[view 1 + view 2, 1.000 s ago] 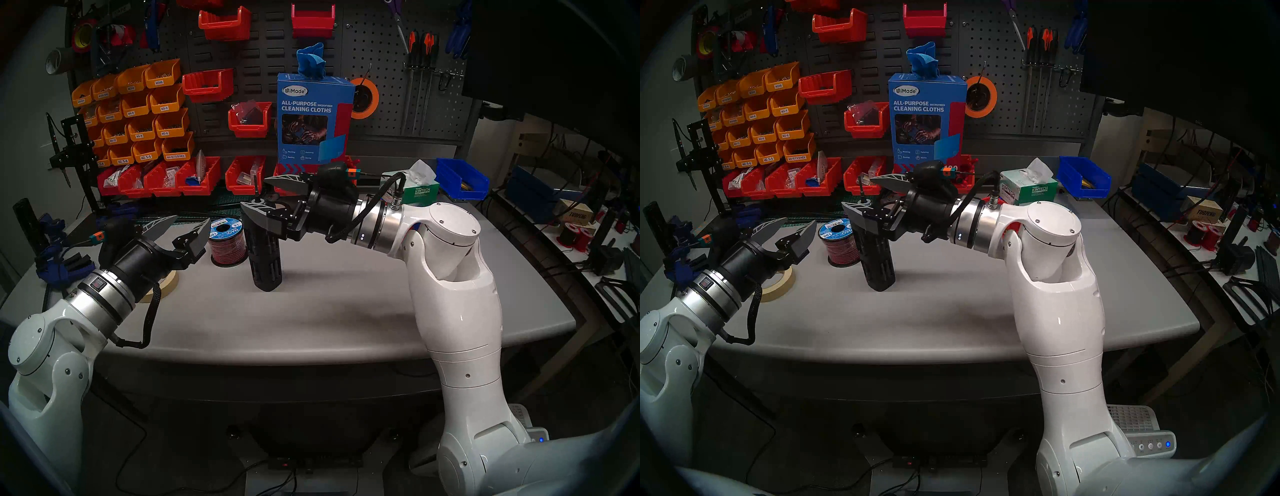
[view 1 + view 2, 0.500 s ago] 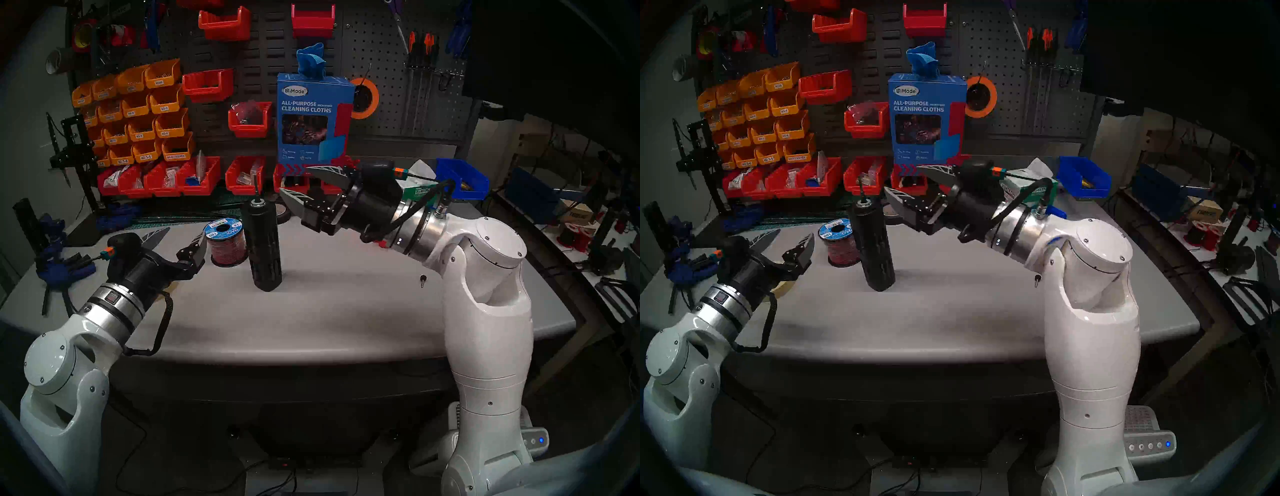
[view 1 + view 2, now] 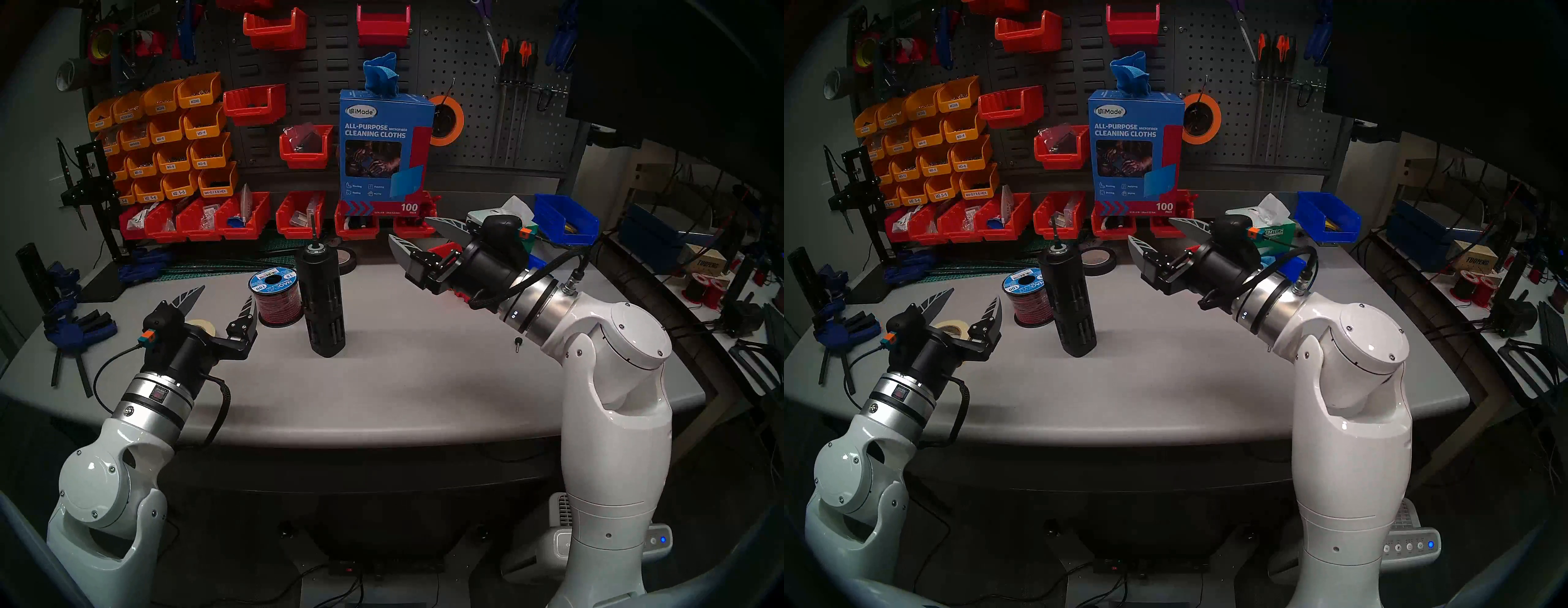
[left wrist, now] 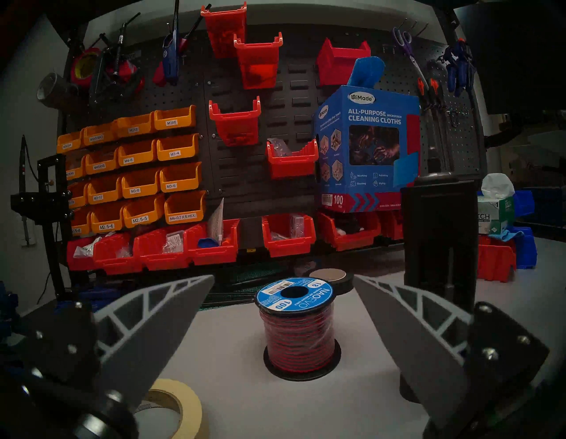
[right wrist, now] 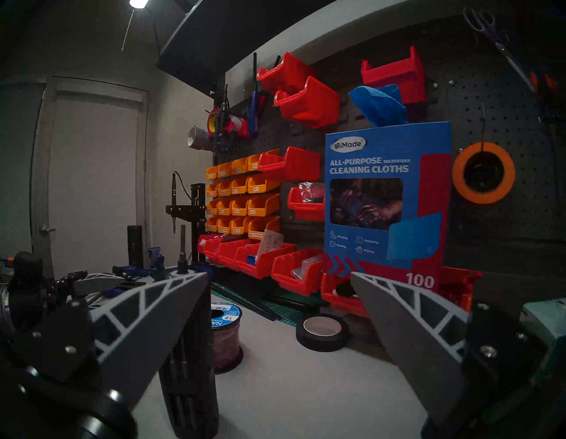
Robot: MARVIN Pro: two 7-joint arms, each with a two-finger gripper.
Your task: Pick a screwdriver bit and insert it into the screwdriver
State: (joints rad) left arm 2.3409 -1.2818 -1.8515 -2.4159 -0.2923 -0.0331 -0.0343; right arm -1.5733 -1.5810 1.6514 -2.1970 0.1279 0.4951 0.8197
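Claws [image 3: 222,297] [image 3: 413,233] both open, bit [image 3: 313,227] in screwdriver [image 3: 321,299]

R arm [image 3: 418,244] let go of screwdriver [image 3: 321,299], backed right; L arm [image 3: 222,303] dipped a little, seemingly.

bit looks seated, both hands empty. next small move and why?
Probably just back the right hand a little further clear. The screwdriver bit stands upright in the socket of the screwdriver, which stands free on the table. Both it and the left hand are open and hold nothing.
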